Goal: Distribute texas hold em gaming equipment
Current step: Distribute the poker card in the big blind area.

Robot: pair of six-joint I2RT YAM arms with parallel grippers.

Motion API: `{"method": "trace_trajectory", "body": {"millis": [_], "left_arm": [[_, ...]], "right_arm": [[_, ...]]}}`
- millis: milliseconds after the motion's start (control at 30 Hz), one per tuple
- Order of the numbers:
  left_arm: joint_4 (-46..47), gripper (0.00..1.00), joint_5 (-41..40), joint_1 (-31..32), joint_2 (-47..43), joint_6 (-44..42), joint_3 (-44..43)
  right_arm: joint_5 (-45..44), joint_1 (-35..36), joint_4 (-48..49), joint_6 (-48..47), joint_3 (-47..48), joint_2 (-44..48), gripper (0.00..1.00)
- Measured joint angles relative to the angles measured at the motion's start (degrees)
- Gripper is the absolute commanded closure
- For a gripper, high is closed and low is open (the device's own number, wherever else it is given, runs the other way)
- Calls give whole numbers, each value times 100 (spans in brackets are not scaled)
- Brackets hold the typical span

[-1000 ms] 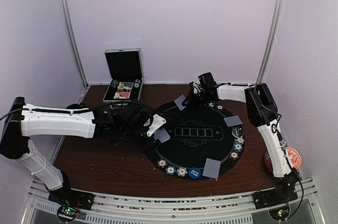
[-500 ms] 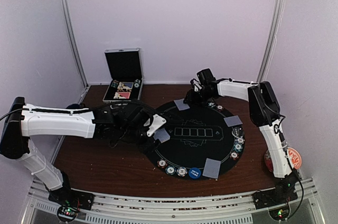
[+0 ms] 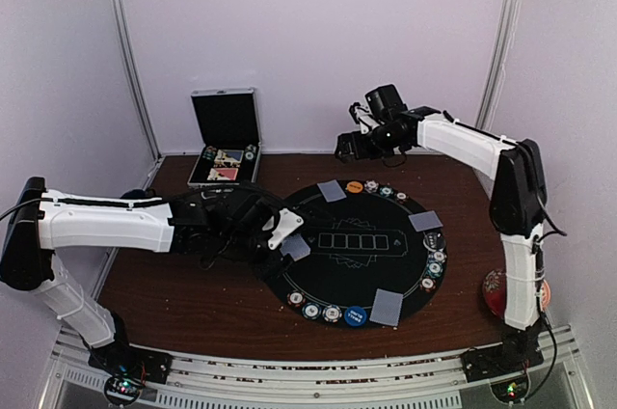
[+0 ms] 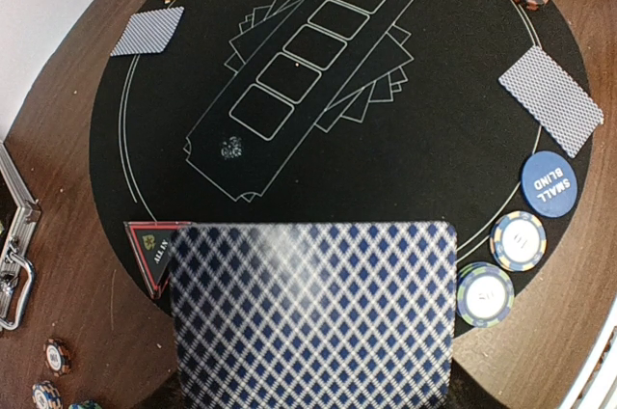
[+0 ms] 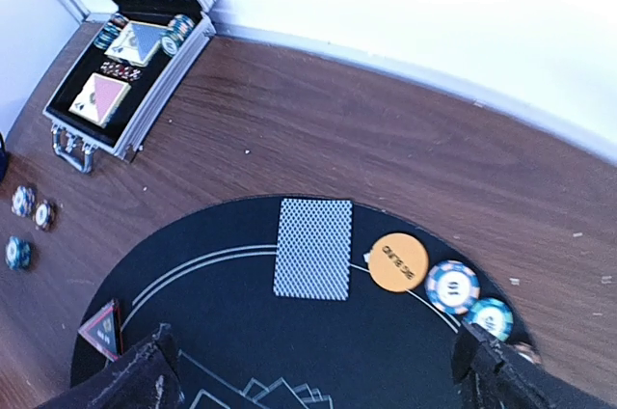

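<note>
Over the black mat's far edge, your right gripper has its fingers wide and empty. A playing card lies flat below them, with the orange button disc just beside it. At the mat's left edge, your left gripper holds a second card.

A playing card, cut off by the bottom edge of the left wrist view, hides the left gripper there, so its hold cannot be told, and it covers one corner of the red triangle marker. The right gripper shows only its fingertips, at the bottom corners of its view, where the case runs off the top edge. Something round and red sits half behind the right arm, and the poker chips are too small to read from above
</note>
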State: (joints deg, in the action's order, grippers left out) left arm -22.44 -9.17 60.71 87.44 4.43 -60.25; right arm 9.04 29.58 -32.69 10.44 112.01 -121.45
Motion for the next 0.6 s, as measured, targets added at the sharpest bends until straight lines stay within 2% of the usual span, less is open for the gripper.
{"method": "trace_trajectory", "body": {"millis": [200,300,367,500,600], "left_arm": [[4,37,-4,0,0,0,0],[7,37,-9,0,-2,-2,0],[9,37,-22,0,-11,-2,0],[17,37,-79,0,-68,-4,2],[28,37,-111,0,-125,-4,2]], "right_arm": [[-955,422,114,-706,-1019,1185,0],[-887,498,236,-944,-1569,1550,0],[-433,422,337,-1027,-1908,1696,0],[1029,295,599,-1080,-2750,2063,0],[1950,479,885,-1121,-3152,2347,0]]}}
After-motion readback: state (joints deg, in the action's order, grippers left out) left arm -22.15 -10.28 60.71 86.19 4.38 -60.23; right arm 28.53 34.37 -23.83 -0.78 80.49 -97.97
